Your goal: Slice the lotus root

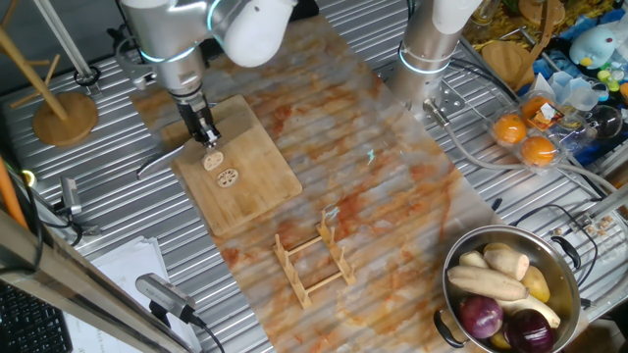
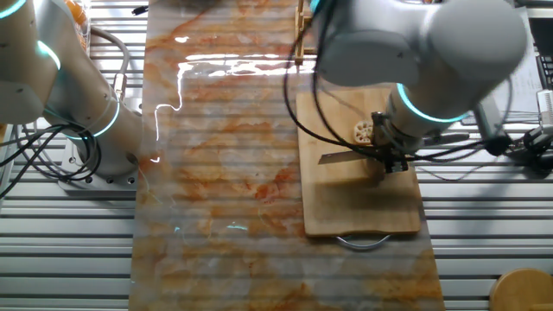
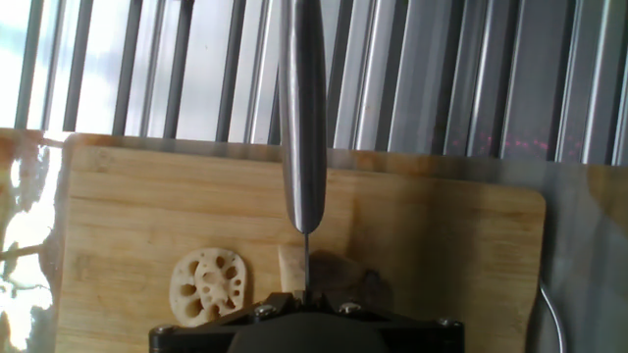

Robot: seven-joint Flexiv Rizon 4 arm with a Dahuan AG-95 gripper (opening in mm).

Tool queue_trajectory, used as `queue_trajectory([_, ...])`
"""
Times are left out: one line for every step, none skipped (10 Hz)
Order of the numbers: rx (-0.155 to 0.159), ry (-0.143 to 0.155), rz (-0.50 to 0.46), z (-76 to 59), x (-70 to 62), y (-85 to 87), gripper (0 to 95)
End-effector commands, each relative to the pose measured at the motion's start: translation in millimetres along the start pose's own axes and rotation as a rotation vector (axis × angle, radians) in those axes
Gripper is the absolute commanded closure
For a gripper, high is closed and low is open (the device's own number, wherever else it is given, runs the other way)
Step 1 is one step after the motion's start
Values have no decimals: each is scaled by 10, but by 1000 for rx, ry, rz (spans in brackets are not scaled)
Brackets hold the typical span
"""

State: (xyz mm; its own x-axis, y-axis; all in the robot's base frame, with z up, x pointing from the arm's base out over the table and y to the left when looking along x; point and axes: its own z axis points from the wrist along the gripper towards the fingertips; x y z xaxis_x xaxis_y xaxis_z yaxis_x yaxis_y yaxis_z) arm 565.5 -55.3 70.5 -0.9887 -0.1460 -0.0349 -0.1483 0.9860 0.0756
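A bamboo cutting board [image 1: 257, 181] lies at the left of the mat. On it are two round beige lotus root slices with dark holes [image 1: 214, 160] [image 1: 228, 177]. My gripper [image 1: 203, 132] stands over the board's far left part, shut on a knife whose handle points left. In the hand view the knife [image 3: 302, 118] shows edge-on, its blade down at the lotus root chunk [image 3: 343, 273]. A pale piece [image 3: 288, 268] lies left of the blade and one slice [image 3: 208, 284] further left. The fingertips [image 3: 304, 299] are mostly hidden. The other fixed view shows the blade [image 2: 346, 157] and a slice [image 2: 362, 131].
A wooden rack [image 1: 314, 260] stands on the mat in front of the board. A steel pot [image 1: 569, 257] at the front right holds pale whole roots and purple onions. Oranges [image 1: 525, 137] sit at the right. A second arm's base [image 1: 427, 59] is at the back. A wooden stand [image 1: 64, 113] is at the far left.
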Motion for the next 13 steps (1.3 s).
queue_trajectory([-14, 8, 0, 871, 43, 5, 950])
queue_trajectory([0, 7, -4, 872, 36, 6, 950])
queue_trajectory([1, 2, -4, 893, 38, 6, 950])
queue_trajectory([0, 0, -3, 902, 39, 6, 950])
queue_trajectory([-4, 17, -2, 846, 37, 7, 950])
queue_trajectory([-7, 27, -1, 735, 34, 15, 950])
queue_trajectory([-11, 15, 0, 722, 33, 16, 950])
queue_trajectory([-7, 8, 2, 714, 29, 17, 950])
queue_trajectory([-9, 10, 0, 712, 30, 18, 950])
queue_trajectory([-33, 23, 3, 681, 30, 21, 950])
queue_trajectory([-26, 31, -3, 530, 29, 42, 950])
queue_trajectory([-20, 28, -9, 439, 25, 59, 950])
queue_trajectory([-15, 29, -10, 385, 12, 71, 950])
